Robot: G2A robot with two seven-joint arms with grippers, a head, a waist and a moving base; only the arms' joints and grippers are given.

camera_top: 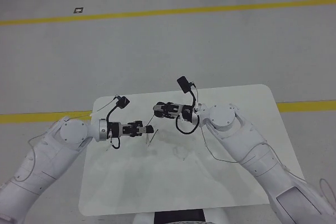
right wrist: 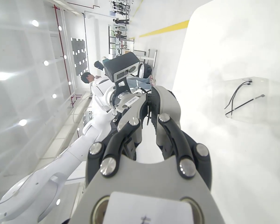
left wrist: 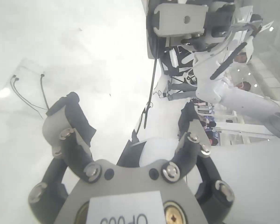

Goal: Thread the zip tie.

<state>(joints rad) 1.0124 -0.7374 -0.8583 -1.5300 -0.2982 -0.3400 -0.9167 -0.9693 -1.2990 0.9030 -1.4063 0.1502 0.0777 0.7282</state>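
Note:
A black zip tie (left wrist: 152,82) hangs from my right gripper (right wrist: 150,94), whose fingers are shut on its upper part (right wrist: 149,114). In the left wrist view the right gripper (left wrist: 157,24) sits straight ahead, and the tie's free tip dangles between my left gripper's (left wrist: 130,120) spread fingers without touching either one. The left gripper is open and holds nothing. From above, the two grippers meet over the table's back middle, left (camera_top: 150,129) just in front of right (camera_top: 156,110), with the thin tie (camera_top: 152,127) slanting down between them.
A clear shallow tray (right wrist: 259,113) on the white table (camera_top: 235,168) holds three spare black zip ties (right wrist: 238,96). The same tray (left wrist: 21,66) lies beyond my left finger (left wrist: 70,113) in the left wrist view. People stand in the room behind.

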